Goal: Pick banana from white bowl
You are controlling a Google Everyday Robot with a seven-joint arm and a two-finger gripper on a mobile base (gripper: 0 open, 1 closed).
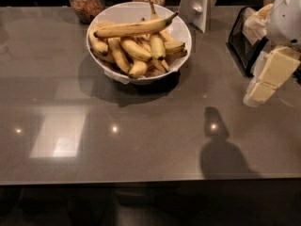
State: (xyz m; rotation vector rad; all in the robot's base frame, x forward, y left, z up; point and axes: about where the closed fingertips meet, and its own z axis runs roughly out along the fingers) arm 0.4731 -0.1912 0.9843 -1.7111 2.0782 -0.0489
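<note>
Cream hand (pixel 261 85) far right, beside rack (pixel 240 42)

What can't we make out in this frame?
Camera view:
- Gripper, far right: its arm is cut off by the right edge.
- Bowl: bottom buried under the banana and shorter bananas.
- Jars: tops cut off by the top edge.

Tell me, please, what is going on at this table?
A robot is set to pick a banana, but the pick is not yet done. Its cream-coloured gripper hangs at the right edge of the grey table, well apart from the large round white bowl at the back. The long, slim yellow banana lies untouched across the shorter bananas in that bowl.
</note>
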